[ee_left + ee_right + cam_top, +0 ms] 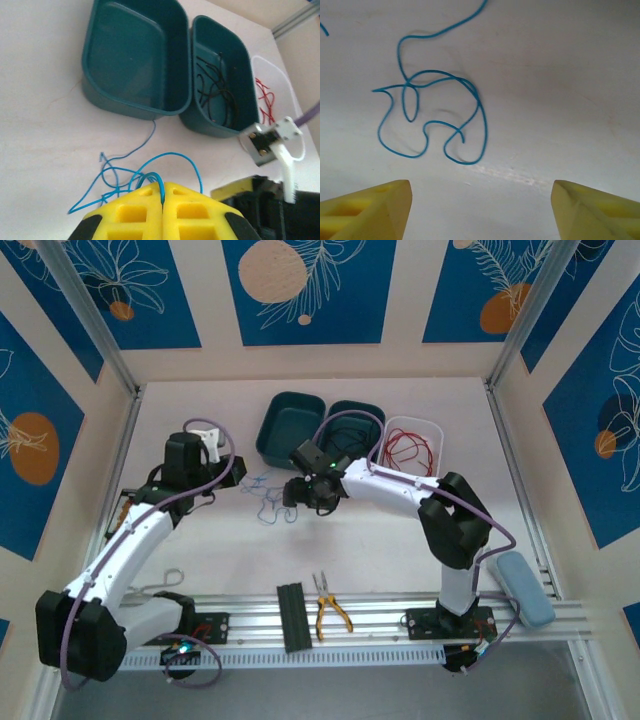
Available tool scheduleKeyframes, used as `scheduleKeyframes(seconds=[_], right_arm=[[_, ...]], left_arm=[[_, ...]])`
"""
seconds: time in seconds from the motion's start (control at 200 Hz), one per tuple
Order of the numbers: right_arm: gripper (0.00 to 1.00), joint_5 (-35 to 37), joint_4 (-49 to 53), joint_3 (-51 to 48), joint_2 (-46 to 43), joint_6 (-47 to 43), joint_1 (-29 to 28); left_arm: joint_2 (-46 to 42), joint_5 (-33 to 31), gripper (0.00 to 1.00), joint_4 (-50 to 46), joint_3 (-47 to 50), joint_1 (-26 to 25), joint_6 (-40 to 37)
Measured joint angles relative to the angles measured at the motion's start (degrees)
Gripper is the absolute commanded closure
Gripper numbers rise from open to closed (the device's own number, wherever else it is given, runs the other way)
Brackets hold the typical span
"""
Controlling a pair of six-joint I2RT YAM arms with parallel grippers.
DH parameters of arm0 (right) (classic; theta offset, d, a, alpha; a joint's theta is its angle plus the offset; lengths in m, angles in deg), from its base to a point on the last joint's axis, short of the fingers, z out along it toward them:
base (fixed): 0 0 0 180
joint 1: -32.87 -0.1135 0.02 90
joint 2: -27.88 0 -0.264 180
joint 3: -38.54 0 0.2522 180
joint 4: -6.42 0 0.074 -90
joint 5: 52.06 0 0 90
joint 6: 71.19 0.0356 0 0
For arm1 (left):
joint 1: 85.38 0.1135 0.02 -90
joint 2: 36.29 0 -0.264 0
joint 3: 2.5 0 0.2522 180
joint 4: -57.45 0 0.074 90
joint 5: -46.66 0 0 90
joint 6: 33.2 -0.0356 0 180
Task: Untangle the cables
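The white worktop (400,540) carries everything. The left arm (120,550) reaches in from the near left corner and the right arm (400,490) from the near right, and their wrists come close together around the middle. Along the far edge stand three containers in a row, touching or nearly so: a large teal bin (272,440) (100,95), a smaller teal bin (355,408) (200,122) to its right, and a clear tub (412,422) at the right end. A pale blue case (525,588) lies by the near right corner; on the rail at the near edge are a black block (292,615) and yellow-handled pliers (330,610). The black cables (215,90) lie coiled inside the smaller teal bin and the red cables (410,450) (265,97) inside the clear tub. The blue cable (268,502) (125,170) (445,110) sprawls in loose crossing loops on the bare worktop just nearer than the large bin, between the two wrists. The left gripper (238,478) (163,187) has its yellow fingers pressed together with a strand of the blue cable pinched in the seam. The right gripper (292,492) (482,192) hangs over the loops with fingers spread wide, nothing between them.
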Motion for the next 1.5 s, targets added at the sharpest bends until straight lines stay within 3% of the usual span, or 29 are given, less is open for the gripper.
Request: scheduleKeyframes(seconds=[0.24, 0.56, 1.11, 1.28, 1.501], right_arm=[[0.33, -4.35, -10.95, -6.34, -3.30, -1.77, -0.52], [0.33, -5.40, -18.32, -7.54, -8.02, -2.03, -2.27], [0.35, -6.64, -19.37, -0.96, -1.62, 1.03, -2.40], [0.48, -6.84, -19.41, -0.48, 0.98, 2.03, -2.47], [0.81, -6.82, -19.85, -0.39, 2.91, 3.50, -1.62]], left_arm=[[-0.48, 2.14, 1.00, -0.83, -0.70, -0.17, -0.15], [-0.48, 2.80, 1.00, -0.76, -0.70, -0.20, 0.39], [-1.25, 4.83, 1.00, 1.14, -0.04, -0.70, 2.73], [-2.19, 5.35, 1.00, 1.70, 0.22, -0.94, 3.78], [-4.44, 6.01, 1.00, 1.95, 0.22, -1.07, 4.20]])
